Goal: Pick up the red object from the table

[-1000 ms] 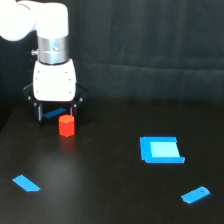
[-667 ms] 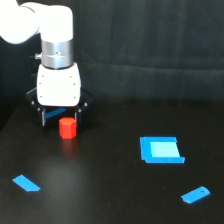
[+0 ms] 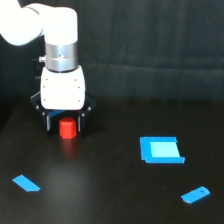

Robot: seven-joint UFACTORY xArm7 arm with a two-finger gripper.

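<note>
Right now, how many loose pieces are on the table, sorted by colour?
Red: 1, the red object, sitting between the end effector fingers.
Blue: 4, the square blue piece, the blue strip at the exterior view's left, the blue strip at the exterior view's right, and the blue strip partly hidden behind the gripper.
Total: 5 pieces on the table.

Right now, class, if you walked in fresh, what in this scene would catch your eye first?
The big white arm, upper left in the exterior view, with its gripper low over the table, fingers on either side of the small red object. Next, the bright blue square piece at the right, and two small blue slips near the front.
</note>
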